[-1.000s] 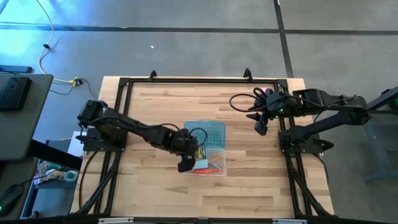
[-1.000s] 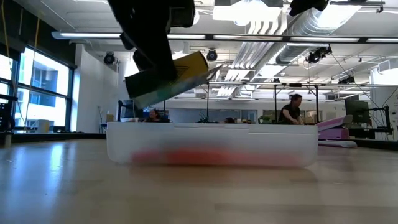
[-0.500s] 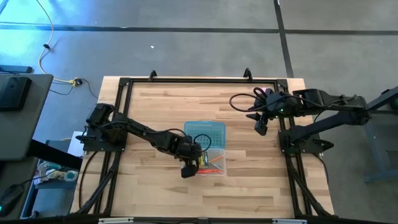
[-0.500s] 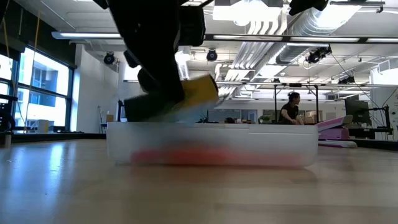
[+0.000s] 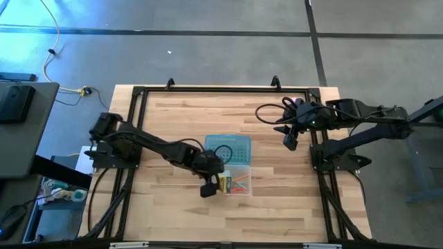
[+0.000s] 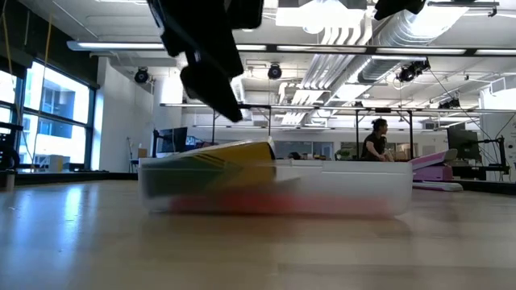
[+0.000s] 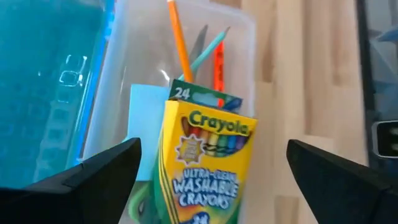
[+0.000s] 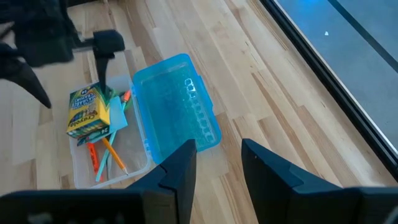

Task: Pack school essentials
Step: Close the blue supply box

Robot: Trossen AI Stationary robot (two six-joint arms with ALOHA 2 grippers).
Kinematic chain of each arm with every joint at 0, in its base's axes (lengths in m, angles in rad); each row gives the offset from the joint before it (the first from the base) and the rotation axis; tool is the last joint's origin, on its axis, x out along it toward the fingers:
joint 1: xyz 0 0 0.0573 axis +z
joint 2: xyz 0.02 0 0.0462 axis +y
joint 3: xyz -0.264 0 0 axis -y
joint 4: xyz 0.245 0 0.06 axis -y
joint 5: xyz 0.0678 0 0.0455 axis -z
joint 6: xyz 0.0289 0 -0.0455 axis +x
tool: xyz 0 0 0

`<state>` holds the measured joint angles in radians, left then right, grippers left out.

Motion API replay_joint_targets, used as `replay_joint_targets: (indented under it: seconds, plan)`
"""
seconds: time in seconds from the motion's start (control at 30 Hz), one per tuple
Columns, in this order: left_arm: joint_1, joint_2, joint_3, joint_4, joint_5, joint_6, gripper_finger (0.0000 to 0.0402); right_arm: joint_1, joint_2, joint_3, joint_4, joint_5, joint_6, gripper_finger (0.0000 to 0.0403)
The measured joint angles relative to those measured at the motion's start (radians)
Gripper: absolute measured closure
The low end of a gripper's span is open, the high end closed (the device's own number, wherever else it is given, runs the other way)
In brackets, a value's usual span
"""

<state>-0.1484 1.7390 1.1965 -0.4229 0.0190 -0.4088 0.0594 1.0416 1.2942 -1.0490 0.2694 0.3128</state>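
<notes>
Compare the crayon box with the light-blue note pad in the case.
The crayon box is yellow-green and covered in print; the note pad is plain light blue. The crayon box is a thick carton, the note pad a thin flat square. The crayon box lies partly on top of the note pad and leans up over the case's edge, while the note pad lies flat at the bottom. Both are inside the open clear case.
</notes>
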Motion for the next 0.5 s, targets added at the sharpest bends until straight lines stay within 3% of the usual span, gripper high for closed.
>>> replay_joint_targets:
  seconds: [0.5]
  plan:
    - [0.096,-0.300,-0.002,-0.246,-0.011,0.052,0.0014,0.000,0.000,0.000,0.002,0.000,0.000,0.0286]
